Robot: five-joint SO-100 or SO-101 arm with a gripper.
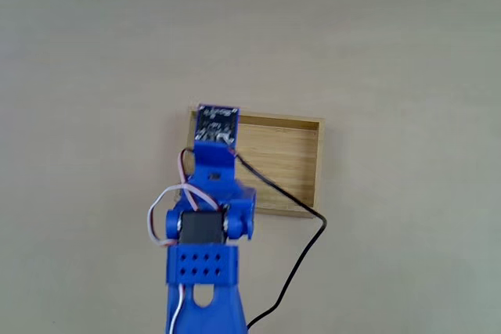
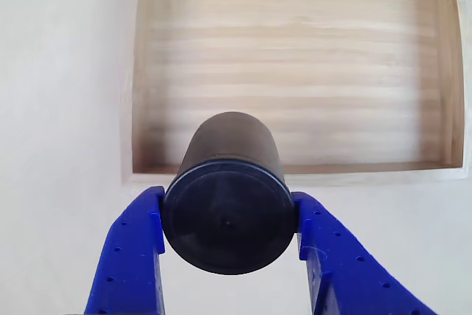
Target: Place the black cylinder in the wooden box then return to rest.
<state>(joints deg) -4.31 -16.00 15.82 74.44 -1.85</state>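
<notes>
A blue gripper (image 2: pixel 227 245) clamps the black cylinder (image 2: pixel 227 204) at the wooden box's (image 2: pixel 295 79) 6 o'clock rim; it should advance toward 12 o'clock before releasing.

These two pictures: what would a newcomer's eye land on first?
In the other view, the black cylinder fills the foreground, clamped between the blue fingers at the near edge of the wooden box. In the fixed view, the blue arm reaches up from the bottom edge over the box's left end.
</notes>
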